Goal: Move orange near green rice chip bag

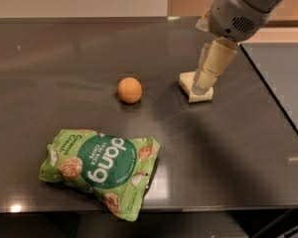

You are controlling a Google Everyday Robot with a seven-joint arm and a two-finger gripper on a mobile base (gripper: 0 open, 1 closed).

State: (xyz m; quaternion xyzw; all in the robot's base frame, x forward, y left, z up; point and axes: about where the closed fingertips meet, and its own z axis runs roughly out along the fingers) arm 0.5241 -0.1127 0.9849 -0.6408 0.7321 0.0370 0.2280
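Note:
The orange is a small round fruit lying on the dark table, near its middle. The green rice chip bag lies flat near the table's front edge, below and left of the orange, with a clear gap between them. My gripper hangs from the arm at the upper right, above the table and in front of the pale yellow sponge, well to the right of the orange. It holds nothing that I can see.
A pale yellow sponge block lies right of the orange, partly covered by the gripper. The table's right edge runs diagonally, with a lower surface beyond it.

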